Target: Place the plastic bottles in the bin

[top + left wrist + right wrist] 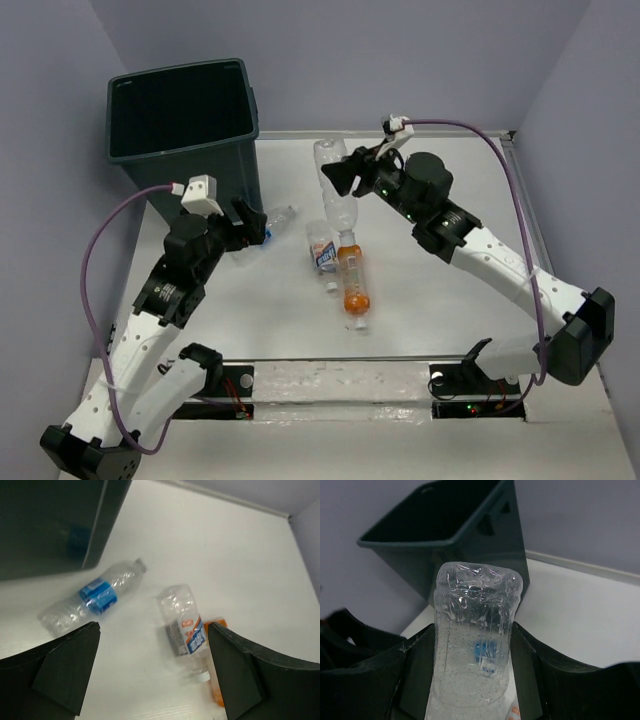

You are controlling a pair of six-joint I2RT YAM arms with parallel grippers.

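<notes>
The dark bin (180,110) stands at the far left; it also shows in the right wrist view (445,525). My right gripper (340,177) is shut on a clear bottle (333,190), held base up and tilted; its fingers (530,665) press both sides of that bottle (475,630). My left gripper (245,225) is open and empty beside the bin. Between its fingertips (80,650) the table shows, with a blue-labelled bottle (95,597) and a white-and-orange-labelled bottle (185,630) lying beyond. An orange-liquid bottle (353,282) lies beside the latter.
The bin's dark wall (50,525) fills the upper left of the left wrist view, close to the left gripper. The table's back wall and raised right edge (525,200) bound the work area. The blue-labelled bottle (272,221) lies right next to the bin's foot.
</notes>
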